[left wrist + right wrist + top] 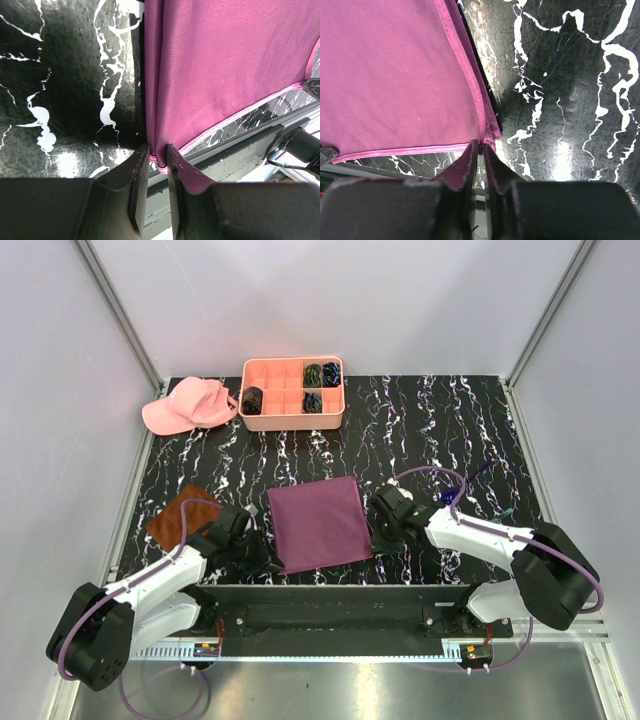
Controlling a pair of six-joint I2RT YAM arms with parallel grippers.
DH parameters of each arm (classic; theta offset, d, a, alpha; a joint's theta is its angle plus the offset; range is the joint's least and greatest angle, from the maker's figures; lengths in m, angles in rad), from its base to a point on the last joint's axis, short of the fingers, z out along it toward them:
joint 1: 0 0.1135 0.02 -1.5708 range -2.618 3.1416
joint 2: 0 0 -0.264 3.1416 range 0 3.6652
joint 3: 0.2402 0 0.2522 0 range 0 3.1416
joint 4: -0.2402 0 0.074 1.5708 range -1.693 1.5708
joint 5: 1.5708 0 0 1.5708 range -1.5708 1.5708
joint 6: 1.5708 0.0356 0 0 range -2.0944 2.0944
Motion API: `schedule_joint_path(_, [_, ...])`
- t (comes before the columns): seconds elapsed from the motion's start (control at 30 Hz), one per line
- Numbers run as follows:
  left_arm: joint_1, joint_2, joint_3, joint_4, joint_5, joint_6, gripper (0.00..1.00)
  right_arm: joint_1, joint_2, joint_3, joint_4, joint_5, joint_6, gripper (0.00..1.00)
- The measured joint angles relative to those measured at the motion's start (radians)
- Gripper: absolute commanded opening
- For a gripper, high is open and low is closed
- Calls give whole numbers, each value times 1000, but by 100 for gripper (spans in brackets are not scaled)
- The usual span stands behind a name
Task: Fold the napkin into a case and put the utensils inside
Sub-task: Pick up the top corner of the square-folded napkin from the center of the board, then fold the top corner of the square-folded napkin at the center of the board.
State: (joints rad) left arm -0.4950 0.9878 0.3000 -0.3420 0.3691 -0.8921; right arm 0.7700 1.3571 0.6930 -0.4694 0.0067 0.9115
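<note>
– Left hand [159, 160] first: what has it got?
– It is partly open around the napkin [318, 523] at the near left corner, with the hem loose between its two fingers. The right hand [481, 150] is clamped on the near right corner, fingers almost meeting over the thin cloth.
– Why both near corners?
– My guess is a fold. With the near edge held at both ends, it can be carried up and over toward the far edge while the cloth stays taut and square. One corner alone would let it twist.
– Where does the napkin lie?
– On the black marbled worktop [430, 430], in the middle, close to the near edge and between the two arms. It is nearly flat and turned a little off square.
– How does it look?
– Magenta-purple and thin, a fine weave with a slight sheen and a stitched hem. At the right corner several edges seem stacked, so it may be doubled there, but I can't be sure.
– Utensils?
– I cannot make them out in any view. Nothing lies on the napkin.
</note>
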Motion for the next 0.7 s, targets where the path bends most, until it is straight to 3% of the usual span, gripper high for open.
schedule_joint_path(0.07, [0, -2, 0, 0, 0, 0, 24, 0, 2, 1, 0, 0, -2, 0])
schedule_joint_path(0.33, [0, -30, 0, 0, -7, 0, 23, 0, 49, 57, -1, -30, -72, 0])
schedule_joint_path(0.7, [0, -22, -28, 23, -8, -13, 20, 11, 463, 550, 98, -202, -202, 0])
